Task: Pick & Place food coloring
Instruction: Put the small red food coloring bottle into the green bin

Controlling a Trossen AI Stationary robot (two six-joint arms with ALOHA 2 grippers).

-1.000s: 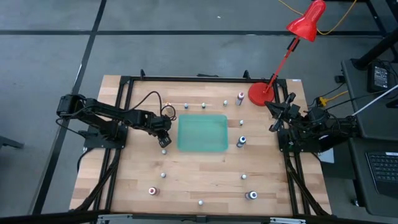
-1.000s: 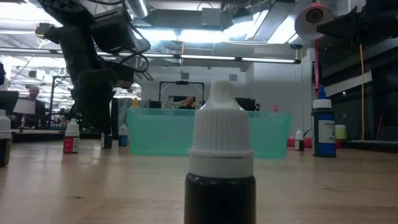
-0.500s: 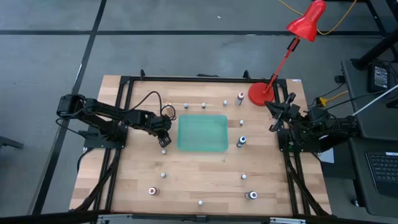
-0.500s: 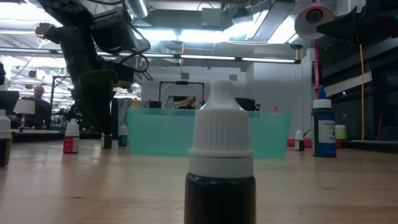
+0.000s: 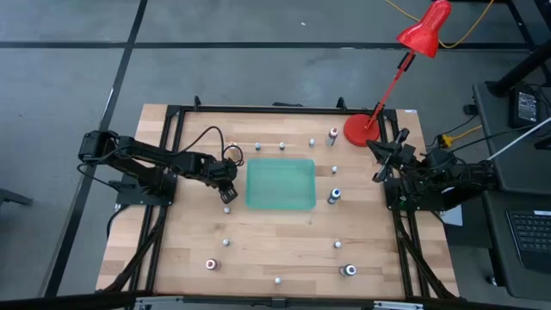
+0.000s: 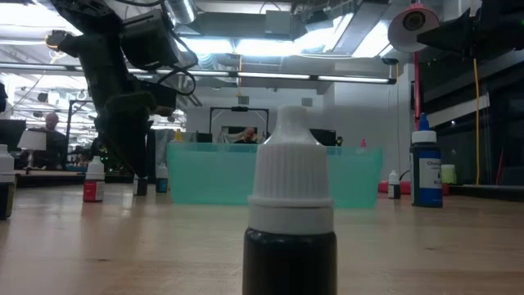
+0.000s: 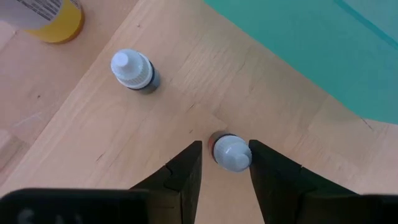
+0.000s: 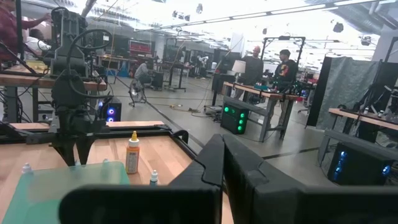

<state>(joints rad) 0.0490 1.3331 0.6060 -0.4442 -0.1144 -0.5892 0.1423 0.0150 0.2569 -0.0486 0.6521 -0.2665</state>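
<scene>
Nearest the low camera stands a dark food coloring bottle (image 6: 291, 215) with a white cap. Farther back, the left gripper (image 7: 225, 163) is spread narrowly around a white-capped bottle (image 7: 231, 152) beside the green tray (image 5: 281, 183). Other bottles dot the table (image 5: 189, 241). The right gripper (image 5: 389, 155) waits closed near the red lamp (image 5: 403, 62).

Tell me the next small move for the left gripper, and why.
Probably close the fingers. The left gripper is open and low over the table, its two fingers either side of a white-capped food coloring bottle, with a gap on each side. The right gripper waits, shut.
</scene>
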